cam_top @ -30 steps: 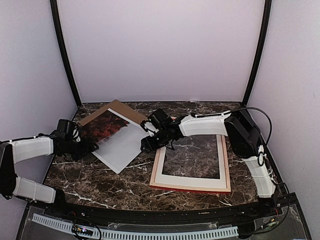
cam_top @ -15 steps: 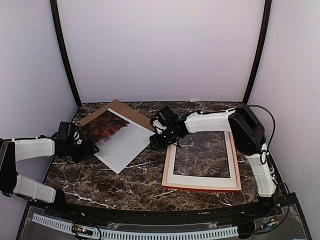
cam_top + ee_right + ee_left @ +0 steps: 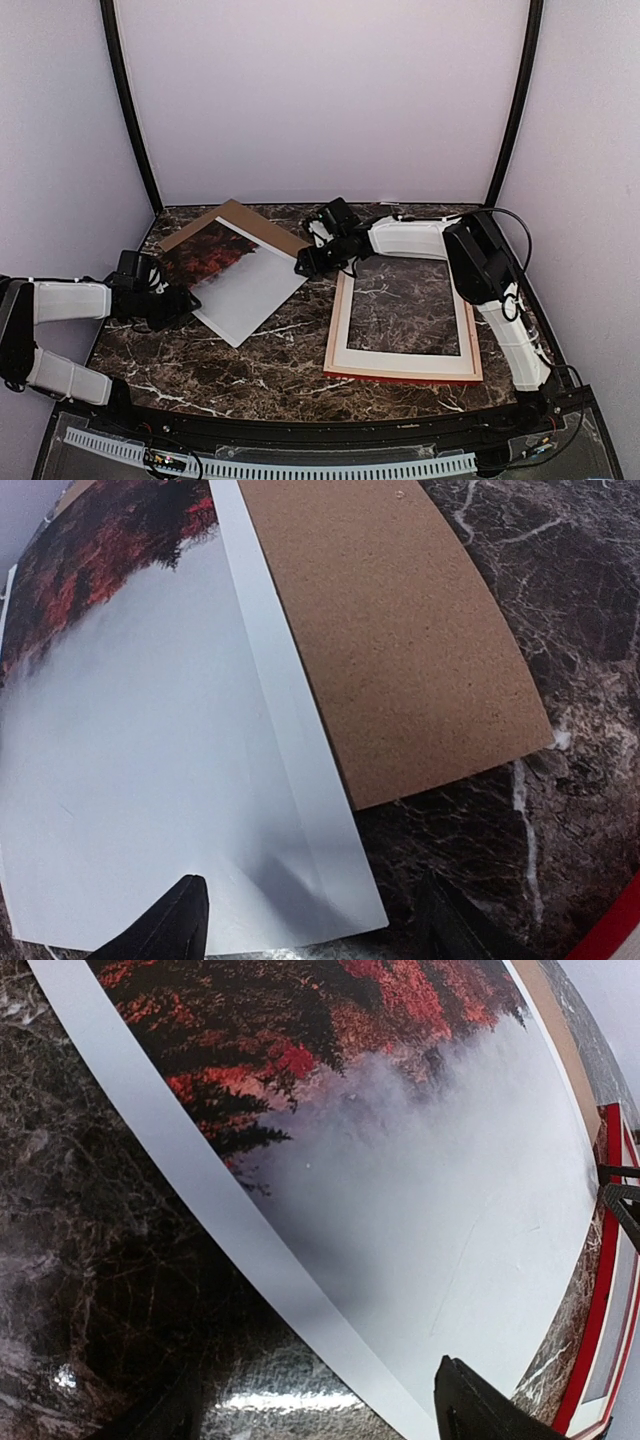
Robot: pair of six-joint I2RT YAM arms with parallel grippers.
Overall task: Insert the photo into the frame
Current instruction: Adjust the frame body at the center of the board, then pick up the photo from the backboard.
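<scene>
Because the photo lies between my pincers, the carry goes rightward

Seen from above, the photo [image 3: 240, 280] rests flat and cornerwise on the marble table [image 3: 250, 370], its far part overlapping the brown backing board [image 3: 245, 212]. My left pincer [image 3: 186, 300] sits low at its left-hand edge. In that wrist's view the white border crosses the gap between my fingertips [image 3: 470, 1410], which stand wide apart with nothing in them. My right pincer [image 3: 305, 262] is at the opposite, right-hand corner, likewise spread wide and empty. Its wrist view shows that white corner lying on the table just ahead of the gap, with the board beside it.

The frame [image 3: 400, 360] lies further right, pale side up, marble showing through its opening. It is near the photo's right corner but not touching it, so the sheet has to travel toward my right arm's side. I judge the right pincer nearer to both that corner and the frame, and the left better placed to lift or steady its own edge. Which side of the sheet is the longer I cannot tell from here.
</scene>
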